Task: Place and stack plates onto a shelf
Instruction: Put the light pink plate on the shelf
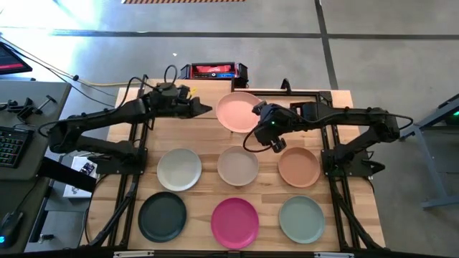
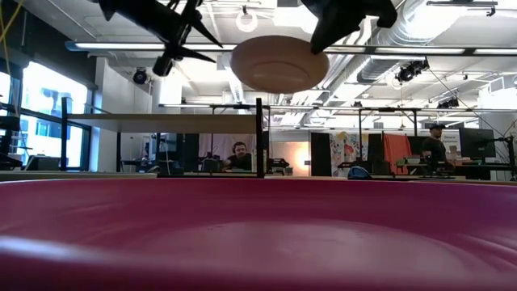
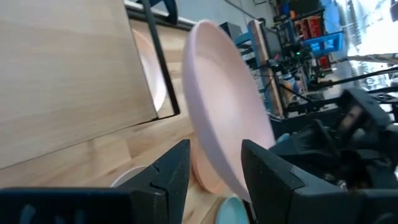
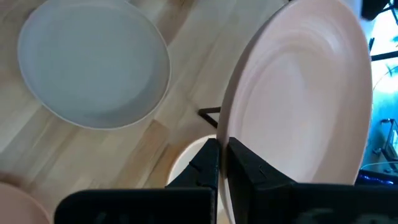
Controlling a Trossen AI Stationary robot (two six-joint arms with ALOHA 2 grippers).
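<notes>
- Early days by the look of it: the right gripper [image 1: 262, 112] is pinched on the rim of a pink plate [image 1: 237, 112] and holds it in the air at the upper middle of the high view, over the shelf [image 1: 300, 99] area at the table's far edge.
- The left wrist view shows another pale plate [image 3: 155, 68] tucked in by the light-wood shelf panel [image 3: 62, 74], so I'd guess one is already placed.
- Six left on the table [image 1: 358, 208]: off-white [image 1: 179, 169], beige [image 1: 238, 165], terracotta [image 1: 298, 166], dark green [image 1: 163, 217], magenta [image 1: 234, 222], sage [image 1: 302, 219].
- The left gripper [image 1: 204, 109] sits just beside the plate's left edge, fingers [image 3: 171, 174] parted, holding nothing.
- Room is tight up there: thin black posts [image 3: 158, 56] and both grippers crowd the plate. The lower half of the table has small gaps between plates.
</notes>
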